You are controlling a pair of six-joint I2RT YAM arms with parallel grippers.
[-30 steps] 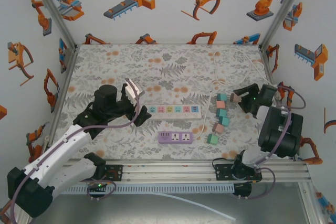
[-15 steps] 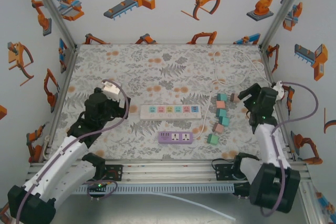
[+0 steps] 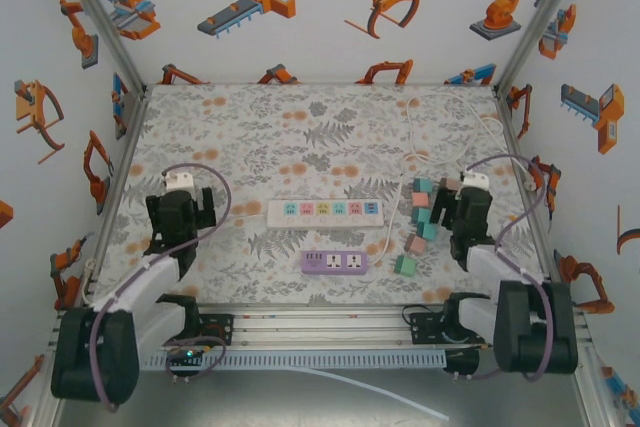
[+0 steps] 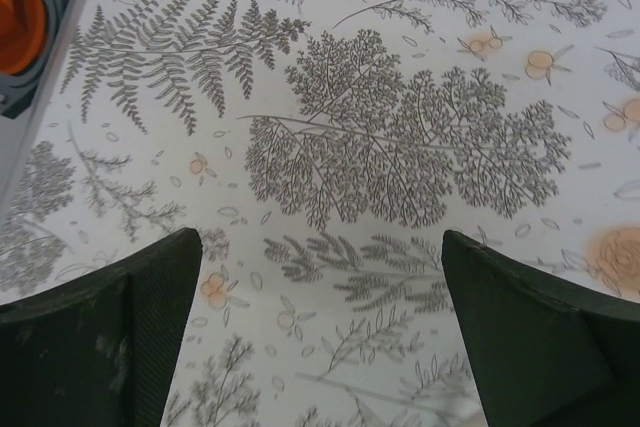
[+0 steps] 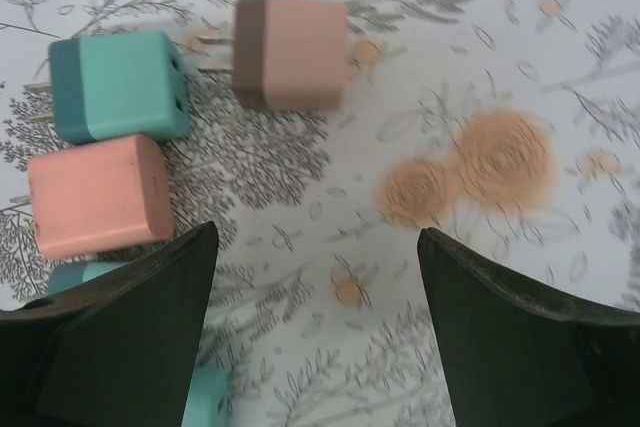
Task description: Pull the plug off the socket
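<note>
A white power strip (image 3: 325, 211) with coloured sockets lies mid-table, and a purple socket strip (image 3: 335, 262) lies just in front of it. Several loose plugs (image 3: 421, 219) lie in a column to their right. In the right wrist view a pink-brown plug (image 5: 290, 52), a teal plug (image 5: 120, 85) and a salmon plug (image 5: 98, 195) lie on the cloth, prongs pointing left. My right gripper (image 5: 315, 237) is open over bare cloth just short of them, holding nothing. My left gripper (image 4: 320, 237) is wide open over the fern-print cloth, far left of the strips (image 3: 178, 215).
A white cable (image 3: 415, 137) runs from the purple strip toward the back right corner. The metal frame rail (image 4: 40, 67) lies close on the left of my left gripper. Walls enclose the table on three sides.
Both arms have folded back toward their bases: the left one pulled away from the white strip to the left, the right one swung in beside the plug column. The right jaws widened slightly.
</note>
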